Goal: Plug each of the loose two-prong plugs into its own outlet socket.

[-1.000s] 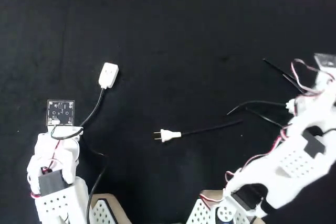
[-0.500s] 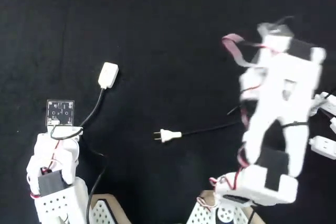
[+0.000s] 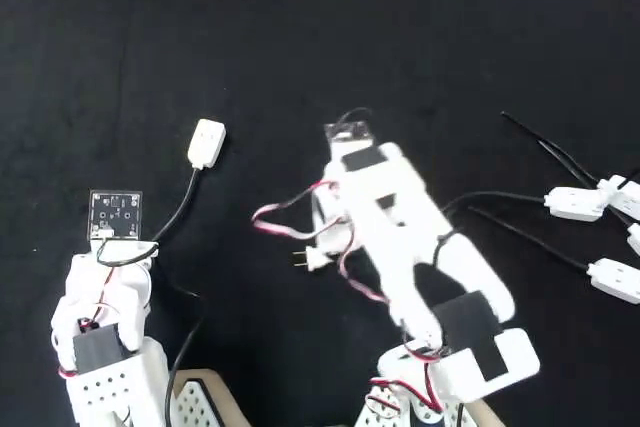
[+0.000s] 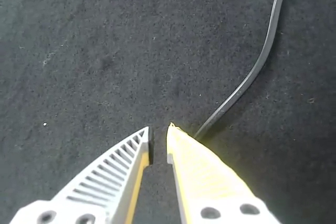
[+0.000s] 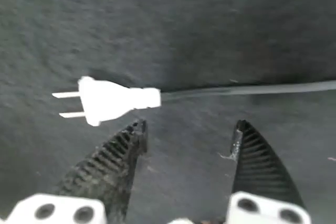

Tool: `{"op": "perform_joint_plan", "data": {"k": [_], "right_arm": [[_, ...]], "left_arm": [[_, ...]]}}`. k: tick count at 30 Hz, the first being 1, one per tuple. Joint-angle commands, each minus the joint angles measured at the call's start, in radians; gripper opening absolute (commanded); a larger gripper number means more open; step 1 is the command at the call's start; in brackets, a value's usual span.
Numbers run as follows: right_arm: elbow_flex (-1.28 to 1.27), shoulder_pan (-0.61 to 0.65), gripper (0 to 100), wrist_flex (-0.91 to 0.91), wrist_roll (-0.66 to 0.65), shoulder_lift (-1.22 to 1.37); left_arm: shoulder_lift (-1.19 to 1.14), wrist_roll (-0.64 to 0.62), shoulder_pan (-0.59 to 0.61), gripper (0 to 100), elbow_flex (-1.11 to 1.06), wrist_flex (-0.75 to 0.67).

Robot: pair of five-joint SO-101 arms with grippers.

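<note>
While left end effector (image 4: 158,128) rests closed, right end effector (image 5: 190,126) open beside plug (image 5: 113,99).

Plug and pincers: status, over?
Right pincer open, at plug, not touching. Left pincer shut, empty, beside a cable. Plug lies loose, nothing blocking it.

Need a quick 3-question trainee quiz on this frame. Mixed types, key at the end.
1. True or false: the right gripper is shut on the two-prong plug.
2. The black cord of the white socket runs toward: A) the left arm, B) the right arm, C) the table's far edge.
3. How many prongs show on the plug?
Key: 1 false, it is open and the plug lies just beyond its fingertips. 2 A. 3 two.
</note>
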State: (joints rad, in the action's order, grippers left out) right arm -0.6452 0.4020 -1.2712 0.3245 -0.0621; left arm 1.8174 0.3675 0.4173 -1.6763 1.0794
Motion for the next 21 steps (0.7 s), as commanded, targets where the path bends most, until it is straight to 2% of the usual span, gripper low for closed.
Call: {"op": "perform_joint_plan", "data": {"k": [1,4,12,14,19,21], "right_arm": [[-0.028,0.044,25.4,0.101,0.107,-0.039],[-0.061,0.052,25.4,0.166,0.135,-0.039],[-0.074,0.149,24.9,0.180,0.175,-0.038],[-0.074,0.169,20.7,0.180,0.167,-0.038],[-0.073,0.155,2.7,0.236,0.164,0.028],[-0.064,0.133,1.8,0.249,0.164,0.064]], "left_arm": [[0.006,0.012,-0.007,7,-0.013,-0.020],[0.006,0.012,-0.004,7,-0.013,-0.020],[0.006,0.012,-0.002,7,-0.013,-0.018],[0.006,0.012,-0.002,7,-0.013,-0.018],[0.006,0.012,-0.005,7,-0.013,-0.018],[0.006,0.012,-0.005,7,-0.013,-0.018]]}}
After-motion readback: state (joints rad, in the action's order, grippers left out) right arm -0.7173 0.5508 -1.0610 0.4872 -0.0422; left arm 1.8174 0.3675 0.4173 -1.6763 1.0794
